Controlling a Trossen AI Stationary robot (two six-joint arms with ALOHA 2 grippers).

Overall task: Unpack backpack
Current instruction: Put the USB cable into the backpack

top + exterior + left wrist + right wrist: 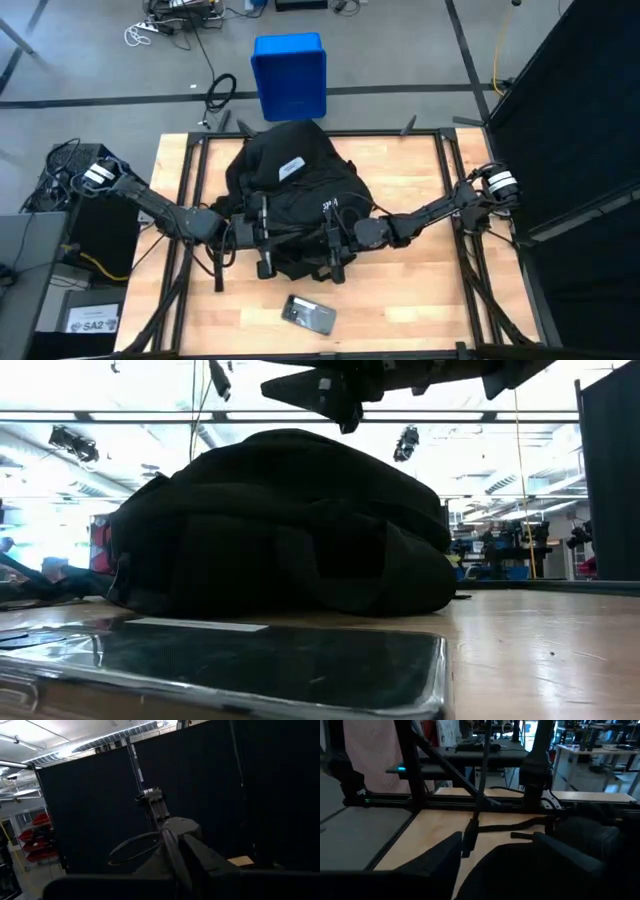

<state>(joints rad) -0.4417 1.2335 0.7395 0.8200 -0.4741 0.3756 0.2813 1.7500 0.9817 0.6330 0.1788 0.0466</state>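
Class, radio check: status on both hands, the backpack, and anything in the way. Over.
Left hand and right hand over backpack's front edge, holding nothing seen. Backpack lying flat mid-table, looks closed. Phone on table just in front, clear of arms. Over.

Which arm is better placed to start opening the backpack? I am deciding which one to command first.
Neither clearly: left gripper and right gripper both hover over the near edge of the backpack, about equally close.

You have a black backpack point(295, 195) with a white label point(291, 168) on a light wood table point(420, 290); beyond the backpack stands a blue box point(290, 75)
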